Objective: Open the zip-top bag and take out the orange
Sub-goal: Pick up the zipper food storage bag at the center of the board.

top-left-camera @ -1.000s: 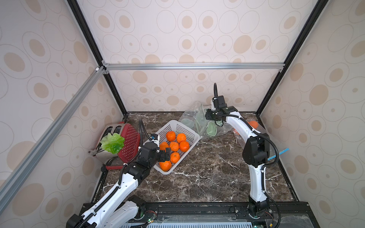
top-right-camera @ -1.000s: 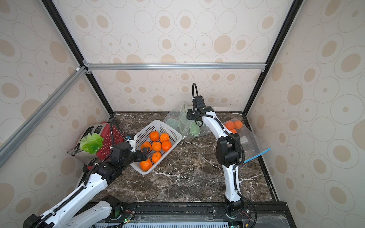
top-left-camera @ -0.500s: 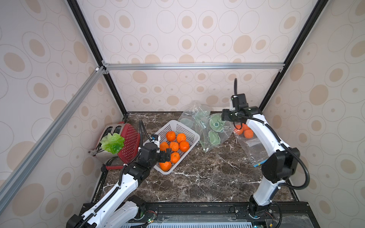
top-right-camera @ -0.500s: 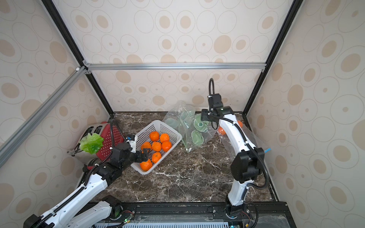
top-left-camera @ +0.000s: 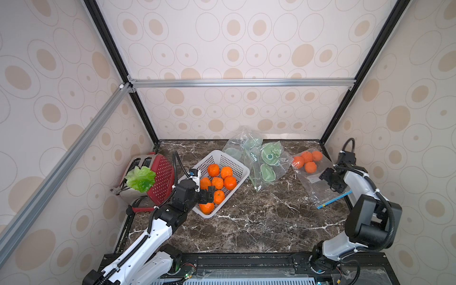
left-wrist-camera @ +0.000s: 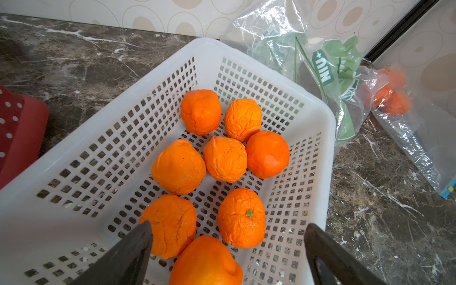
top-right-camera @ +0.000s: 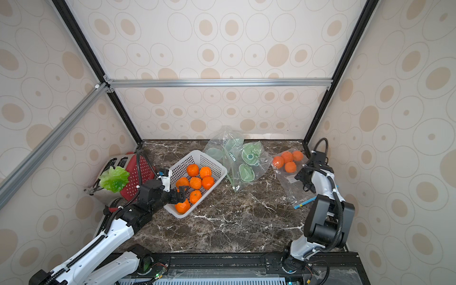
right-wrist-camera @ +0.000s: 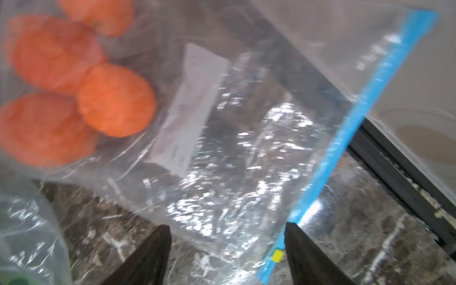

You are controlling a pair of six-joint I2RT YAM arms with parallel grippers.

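The clear zip-top bag (top-left-camera: 318, 183) (top-right-camera: 292, 183) (right-wrist-camera: 234, 148) lies flat at the table's right side. Several oranges (top-left-camera: 307, 160) (top-right-camera: 287, 160) (right-wrist-camera: 116, 98) are bunched at its far end. Its blue zip strip (top-left-camera: 334, 198) (right-wrist-camera: 345, 130) runs along the near end. My right gripper (top-left-camera: 329, 182) (top-right-camera: 304, 181) (right-wrist-camera: 227, 227) is open over the bag's near half, with one fingertip beside the blue strip and nothing gripped. My left gripper (top-left-camera: 209, 195) (top-right-camera: 182, 193) (left-wrist-camera: 227, 224) is open above loose oranges (left-wrist-camera: 224, 160) in the white basket (top-left-camera: 237, 172) (left-wrist-camera: 328, 148).
Crumpled clear bags with green items (top-left-camera: 261, 160) (top-right-camera: 243, 160) lie between the basket and the zip-top bag. A red toaster (top-left-camera: 160, 177) with a lettuce leaf (top-left-camera: 140, 179) stands at the left wall. The black frame post and the right wall stand close behind the right gripper.
My right arm swung from the green bags at the back middle to the right, over the zip-top bag, and its jaws opened wider. The green bags spread a little rightward. The left arm stayed put.
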